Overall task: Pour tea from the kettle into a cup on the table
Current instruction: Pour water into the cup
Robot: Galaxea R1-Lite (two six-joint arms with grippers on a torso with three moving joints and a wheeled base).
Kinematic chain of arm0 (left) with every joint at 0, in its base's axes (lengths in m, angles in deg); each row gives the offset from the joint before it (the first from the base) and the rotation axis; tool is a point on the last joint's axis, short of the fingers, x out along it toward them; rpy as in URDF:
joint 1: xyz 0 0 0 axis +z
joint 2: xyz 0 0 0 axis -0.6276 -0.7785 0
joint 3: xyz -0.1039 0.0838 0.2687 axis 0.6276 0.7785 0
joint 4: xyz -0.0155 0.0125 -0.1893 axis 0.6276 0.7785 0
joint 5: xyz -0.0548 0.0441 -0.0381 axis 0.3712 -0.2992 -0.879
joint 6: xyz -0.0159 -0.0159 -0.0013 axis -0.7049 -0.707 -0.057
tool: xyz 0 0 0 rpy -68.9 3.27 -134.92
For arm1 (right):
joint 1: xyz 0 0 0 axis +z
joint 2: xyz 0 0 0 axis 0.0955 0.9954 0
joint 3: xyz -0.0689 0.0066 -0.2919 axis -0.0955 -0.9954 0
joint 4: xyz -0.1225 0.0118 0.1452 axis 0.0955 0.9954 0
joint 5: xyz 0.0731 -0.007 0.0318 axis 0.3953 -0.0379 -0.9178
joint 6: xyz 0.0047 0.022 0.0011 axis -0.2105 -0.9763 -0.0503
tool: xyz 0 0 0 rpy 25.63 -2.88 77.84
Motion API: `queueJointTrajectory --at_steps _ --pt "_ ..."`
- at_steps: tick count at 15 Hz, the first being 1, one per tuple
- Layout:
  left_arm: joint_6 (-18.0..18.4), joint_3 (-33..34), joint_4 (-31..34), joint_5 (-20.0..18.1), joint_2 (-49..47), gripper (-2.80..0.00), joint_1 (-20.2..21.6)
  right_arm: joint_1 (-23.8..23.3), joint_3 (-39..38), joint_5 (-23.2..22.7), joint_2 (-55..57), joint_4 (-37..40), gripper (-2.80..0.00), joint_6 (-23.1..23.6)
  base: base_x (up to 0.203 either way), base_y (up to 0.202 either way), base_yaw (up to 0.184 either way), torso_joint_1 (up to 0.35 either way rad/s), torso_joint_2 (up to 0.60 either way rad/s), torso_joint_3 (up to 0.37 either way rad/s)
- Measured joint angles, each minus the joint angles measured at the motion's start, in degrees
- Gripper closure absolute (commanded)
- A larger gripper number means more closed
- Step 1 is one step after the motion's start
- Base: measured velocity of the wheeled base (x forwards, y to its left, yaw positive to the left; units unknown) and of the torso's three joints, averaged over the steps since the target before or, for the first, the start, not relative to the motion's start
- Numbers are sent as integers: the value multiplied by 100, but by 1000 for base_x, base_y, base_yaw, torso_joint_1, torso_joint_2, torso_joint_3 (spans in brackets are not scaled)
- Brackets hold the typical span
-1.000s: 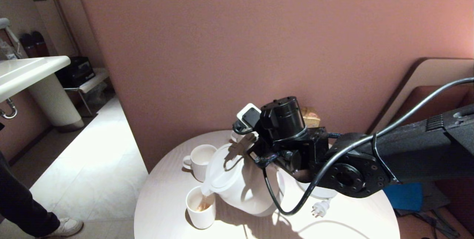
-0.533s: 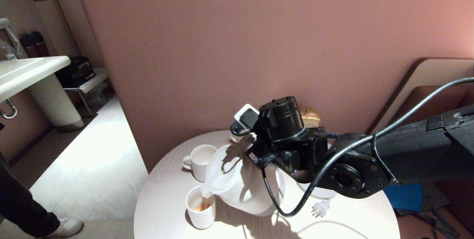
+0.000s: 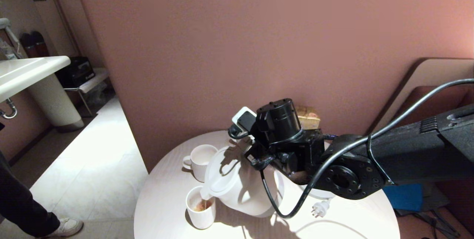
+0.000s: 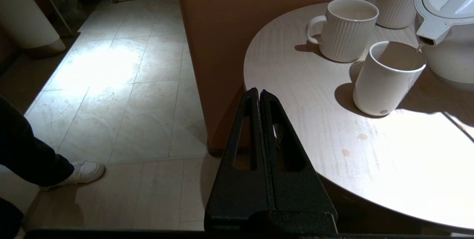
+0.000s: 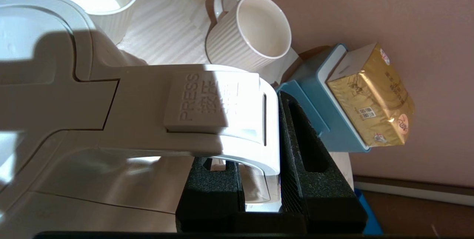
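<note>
Kettle spout over the near cup, tipped to the robot's left

The right end effector point(image 5: 259, 179) pinches the handle of the kettle point(image 3: 237, 187); its spout hangs over the cup point(image 3: 200, 209) on the bench point(image 3: 166, 202), tea point(image 3: 202, 205) pooling inside. The left end effector point(image 4: 259, 96), pressed together, idles off the bench's edge.

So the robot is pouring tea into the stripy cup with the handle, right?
Not quite. The kettle is pouring tea, but into the plain smooth cup under its spout. The stripy cup sits beside it, not under the spout. The left wrist view shows this.
</note>
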Motion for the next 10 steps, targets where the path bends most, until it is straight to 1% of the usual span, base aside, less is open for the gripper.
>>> queueJointTrajectory --at_steps 3,7,10 --pt "1 -2 -2 -1 0 0 0 0 121 -2 59 6 0 55 0 0 0 0 0 0" --pt "4 -2 -2 0 0 0 0 5 352 4 111 280 0 79 0 0 0 0 0 0" --pt "4 -2 0 0 0 0 0 11 399 19 127 285 0 82 0 0 0 0 0 0"
